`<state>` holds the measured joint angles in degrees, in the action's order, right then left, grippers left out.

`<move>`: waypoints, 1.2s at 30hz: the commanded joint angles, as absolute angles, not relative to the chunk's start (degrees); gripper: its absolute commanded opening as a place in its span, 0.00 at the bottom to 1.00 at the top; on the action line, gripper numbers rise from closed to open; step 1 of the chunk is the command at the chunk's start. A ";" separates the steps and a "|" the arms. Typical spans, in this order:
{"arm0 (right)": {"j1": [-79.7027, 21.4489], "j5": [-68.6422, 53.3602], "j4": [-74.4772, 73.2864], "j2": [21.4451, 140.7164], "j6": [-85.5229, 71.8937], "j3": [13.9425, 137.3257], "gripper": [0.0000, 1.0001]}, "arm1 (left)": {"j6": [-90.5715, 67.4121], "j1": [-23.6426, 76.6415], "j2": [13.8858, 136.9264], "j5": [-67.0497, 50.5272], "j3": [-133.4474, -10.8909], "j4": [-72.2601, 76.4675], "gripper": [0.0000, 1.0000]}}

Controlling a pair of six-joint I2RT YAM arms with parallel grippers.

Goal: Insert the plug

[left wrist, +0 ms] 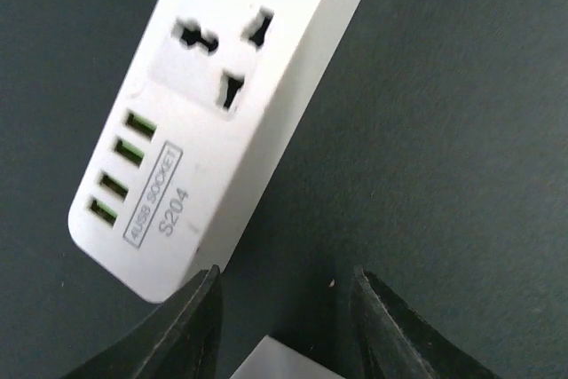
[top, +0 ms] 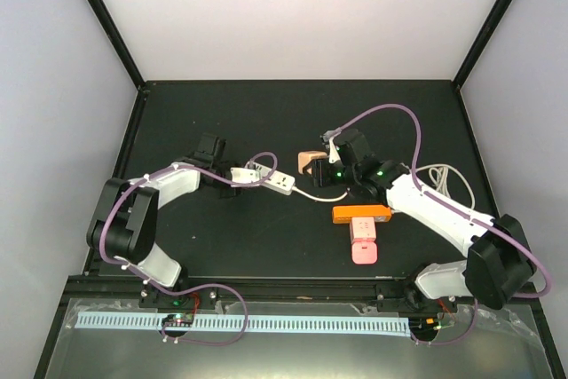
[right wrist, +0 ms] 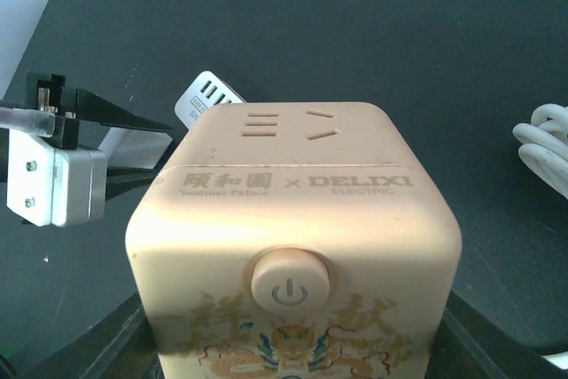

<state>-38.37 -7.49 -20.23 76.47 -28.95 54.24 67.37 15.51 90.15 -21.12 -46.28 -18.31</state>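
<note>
Beige cube socket is being gripped by right fingers near the white power strip, while left fingers are straddling a white piece, maybe the plug, grip untellable; insertion is not begun, and lining up comes next.

Robotics lab test cell, viewed from overhead.
A left arm and a right arm are bolted at 6 o'clock to a matte black table. Plain white panels and black frame posts box it in. A purple cable loops off the right arm, and a pale-blue slotted strip runs along the near edge.
</note>
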 commanded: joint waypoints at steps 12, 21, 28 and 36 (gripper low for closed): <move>-38.23 -5.28 -20.55 77.69 -25.66 56.02 0.01 | 69.89 14.00 86.88 -15.64 -50.14 -27.37 0.72; -38.21 -4.80 -23.36 75.71 -26.78 56.43 0.01 | 73.93 19.23 95.70 -27.64 -64.87 -30.31 0.96; -38.21 -4.50 -25.60 71.96 -27.04 55.79 0.01 | 80.11 19.50 110.74 -25.73 -85.74 -52.08 0.98; -38.23 -4.22 -26.32 69.62 -26.98 55.40 0.01 | 84.06 19.88 117.51 -21.65 -91.05 -62.33 0.96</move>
<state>-38.37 -5.17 -26.70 71.24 -27.05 54.43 80.51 19.62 114.72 -23.90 -88.47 -53.10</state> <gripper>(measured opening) 0.570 0.968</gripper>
